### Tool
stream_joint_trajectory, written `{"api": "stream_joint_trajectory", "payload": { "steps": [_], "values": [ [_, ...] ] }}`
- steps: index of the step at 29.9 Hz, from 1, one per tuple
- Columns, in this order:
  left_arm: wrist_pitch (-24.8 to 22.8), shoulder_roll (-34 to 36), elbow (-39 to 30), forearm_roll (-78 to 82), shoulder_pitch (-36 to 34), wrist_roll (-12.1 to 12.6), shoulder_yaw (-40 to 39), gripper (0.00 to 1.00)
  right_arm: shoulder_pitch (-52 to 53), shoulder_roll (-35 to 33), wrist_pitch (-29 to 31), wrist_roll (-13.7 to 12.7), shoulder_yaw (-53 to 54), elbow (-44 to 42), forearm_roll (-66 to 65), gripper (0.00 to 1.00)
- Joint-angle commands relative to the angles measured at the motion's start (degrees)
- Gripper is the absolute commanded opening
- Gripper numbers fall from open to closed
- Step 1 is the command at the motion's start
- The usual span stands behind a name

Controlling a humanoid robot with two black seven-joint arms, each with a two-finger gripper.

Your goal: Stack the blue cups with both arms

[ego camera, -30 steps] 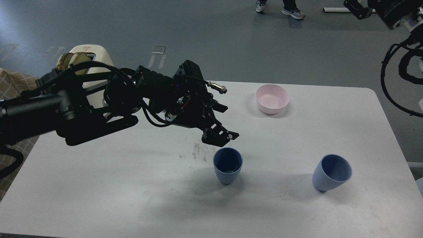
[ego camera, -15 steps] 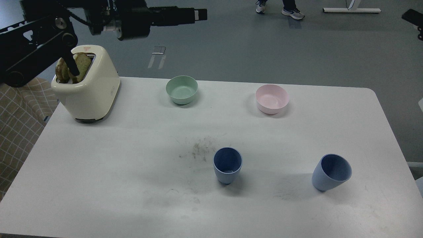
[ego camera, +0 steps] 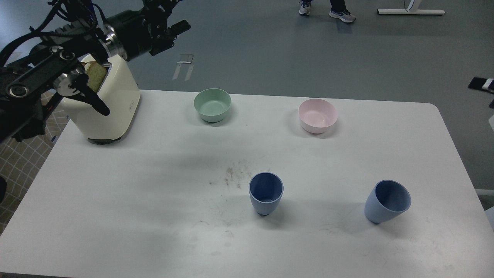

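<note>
At far left, above the toaster (ego camera: 112, 104), my left gripper (ego camera: 170, 17) hangs well away from both cups; its fingers' state I cannot tell. Nothing is grasped, so stacking looks unstarted. Next: reach down to the right-hand cup with my right gripper. That cup (ego camera: 387, 200) stands upright, well apart. Only the right gripper's tip shows, at the far right edge.

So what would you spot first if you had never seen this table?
Probably the two dusty-blue tapered cups near the front of the white table: one upright in the middle, one upright at the right. Then the black robot arm's hand raised above the cream toaster, far left.
</note>
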Motion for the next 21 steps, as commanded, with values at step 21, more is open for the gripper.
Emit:
{"api": "stream_joint_trajectory", "payload": {
  "steps": [21],
  "values": [
    [5.0,-6.1,-0.1,-1.9,10.9,-2.7,-9.6,0.97,-9.2,2.0,0.0,-0.4,-5.7,11.1,-21.3,1.00]
  ]
}}
